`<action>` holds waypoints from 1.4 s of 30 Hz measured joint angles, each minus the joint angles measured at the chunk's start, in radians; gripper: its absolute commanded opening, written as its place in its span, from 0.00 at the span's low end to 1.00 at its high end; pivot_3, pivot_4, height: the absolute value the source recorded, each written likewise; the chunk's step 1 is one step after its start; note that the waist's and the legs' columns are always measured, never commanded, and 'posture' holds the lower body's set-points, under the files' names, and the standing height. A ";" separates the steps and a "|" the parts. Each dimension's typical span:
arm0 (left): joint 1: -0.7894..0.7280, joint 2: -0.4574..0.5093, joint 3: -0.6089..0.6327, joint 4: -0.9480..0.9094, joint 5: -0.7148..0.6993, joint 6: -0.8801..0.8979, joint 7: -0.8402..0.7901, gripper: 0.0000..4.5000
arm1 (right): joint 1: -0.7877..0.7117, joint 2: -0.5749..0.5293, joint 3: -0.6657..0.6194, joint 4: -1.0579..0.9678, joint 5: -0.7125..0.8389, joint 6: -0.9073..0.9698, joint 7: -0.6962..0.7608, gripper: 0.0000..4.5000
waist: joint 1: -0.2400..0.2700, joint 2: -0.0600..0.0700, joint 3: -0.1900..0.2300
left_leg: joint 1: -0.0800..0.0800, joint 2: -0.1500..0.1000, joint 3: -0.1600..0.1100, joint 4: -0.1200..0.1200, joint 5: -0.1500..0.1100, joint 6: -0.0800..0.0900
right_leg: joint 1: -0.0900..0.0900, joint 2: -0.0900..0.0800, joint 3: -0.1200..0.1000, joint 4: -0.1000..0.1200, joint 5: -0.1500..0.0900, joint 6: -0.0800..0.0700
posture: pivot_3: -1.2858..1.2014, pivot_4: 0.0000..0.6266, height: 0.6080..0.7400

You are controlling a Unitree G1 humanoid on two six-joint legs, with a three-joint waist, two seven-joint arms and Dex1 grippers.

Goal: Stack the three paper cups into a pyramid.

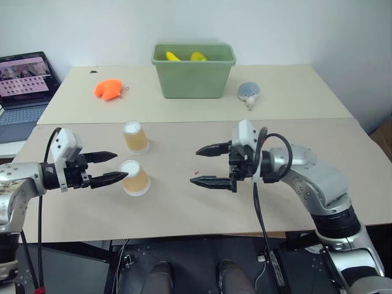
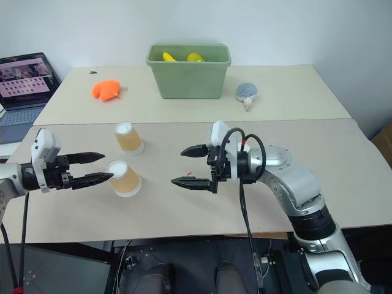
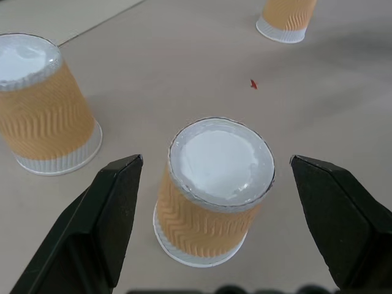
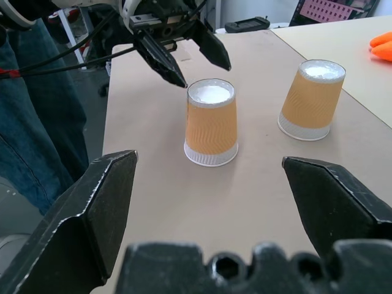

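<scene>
The pyramid is not yet begun; the step in hand is judged to be the first grasp. The left gripper [image 1: 121, 165] is held level with its jaws wide, one finger to each side of the near cup [image 1: 135, 177], with a gap on both sides in the left wrist view, so nothing is gripped. The cup stands upside down, white base up, on the table [image 1: 184, 208]. Just beyond it stands the far cup [image 1: 135, 137], also inverted, near but apart. A third cup [image 3: 283, 21] is seen further across the table in the left wrist view. The right gripper [image 1: 195, 165] hangs to the right of the two cups, pointing at them, with jaws spread wide and empty.

Next, the left jaws would have to be closed gently on the near cup, since thin paper is easily crushed. Two cups must then be brought side by side before one is set on top.

On the rear table lie an orange toy [image 1: 109, 89], a green bin [image 1: 193, 76] and a grey toy [image 1: 248, 93], all well clear. Nothing is seen blocking the cups.
</scene>
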 measured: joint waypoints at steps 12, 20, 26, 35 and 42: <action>-0.027 -0.058 -0.072 0.079 0.066 -0.091 -0.019 0.91 | 0.023 0.002 -0.010 -0.013 0.002 0.000 -0.034 0.99 | 0.001 0.000 0.000 | 0.000 0.000 0.000 0.002 0.000 0.000 | 0.000 0.000 0.000 0.001 0.000 0.000 | 0.52 0.24 0.94; -0.055 -0.092 -0.098 0.102 0.098 -0.132 -0.008 0.91 | 0.023 0.002 -0.011 -0.014 0.002 0.000 -0.042 0.99 | -0.001 0.000 0.000 | 0.000 0.000 0.000 0.002 0.000 0.000 | 0.000 0.000 0.000 0.002 0.000 0.000 | 0.52 0.24 0.94; -0.061 -0.094 -0.100 0.113 0.099 -0.153 -0.021 0.69 | 0.023 0.002 -0.011 -0.014 0.002 0.000 -0.043 1.00 | 0.001 0.000 0.000 | 0.000 0.000 0.000 0.003 0.000 0.000 | 0.000 0.000 0.000 0.003 0.000 0.000 | 0.52 0.24 0.94; -0.077 -0.101 -0.100 0.118 0.099 -0.155 -0.025 0.52 | 0.023 0.002 -0.012 -0.014 0.001 0.000 -0.044 1.00 | 0.001 0.000 0.000 | 0.000 0.000 0.000 0.003 0.000 0.000 | 0.000 0.000 0.000 0.003 0.000 0.000 | 0.52 0.24 0.94; -0.230 -0.213 -0.163 0.156 0.111 -0.157 -0.012 0.52 | 0.019 0.010 -0.015 0.006 -0.018 -0.006 -0.063 1.00 | 0.010 0.000 0.000 | -0.001 -0.002 -0.001 0.006 0.000 0.000 | 0.001 -0.001 0.000 0.004 0.000 0.000 | 0.52 0.24 0.94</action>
